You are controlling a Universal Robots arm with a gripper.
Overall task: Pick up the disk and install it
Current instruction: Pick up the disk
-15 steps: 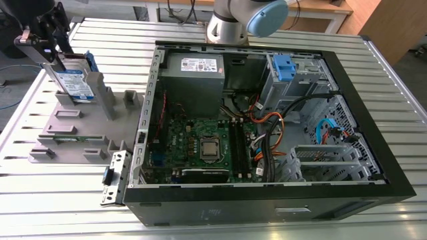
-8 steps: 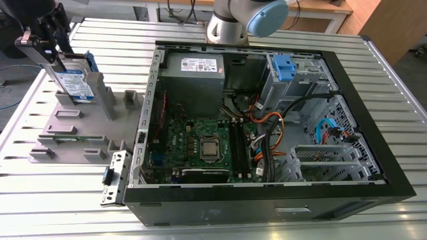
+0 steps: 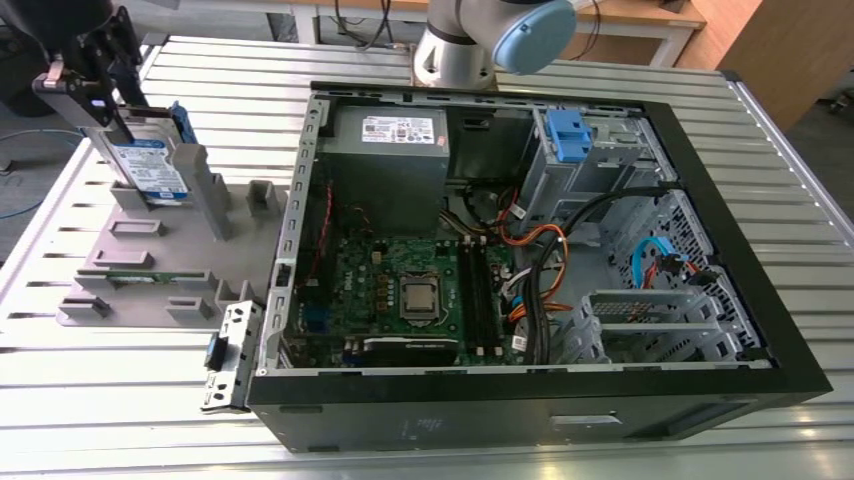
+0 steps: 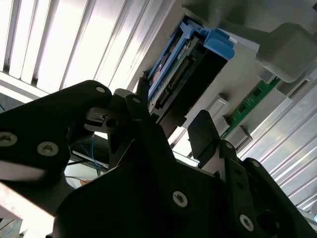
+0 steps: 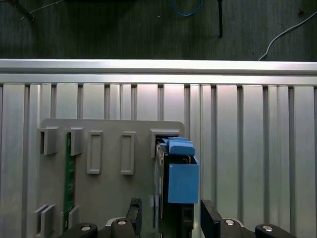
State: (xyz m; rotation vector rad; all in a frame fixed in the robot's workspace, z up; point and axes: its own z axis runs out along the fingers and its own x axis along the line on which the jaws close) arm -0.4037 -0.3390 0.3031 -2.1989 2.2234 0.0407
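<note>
Beside the computer case (image 3: 534, 405), hand (image 5: 171, 206) straddles upright disk (image 3: 150, 170).

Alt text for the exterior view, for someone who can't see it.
A black gripper is at the top of a silver-grey hard drive with blue rails, upright in a grey slotted holder. Beside it lies an open black computer case.

Ext. view: arm (image 3: 461, 50) at 12 o'clock, silver-grey tube w/ pale-blue round joint cap (image 3: 534, 30). Gripper (image 3: 110, 110) at 10 o'clock, black w/ silver bracket. Both wrist views: matte-black linkage plates, silver screw heads (image 4: 179, 199), blunt black fingers (image 4: 203, 131).
</note>
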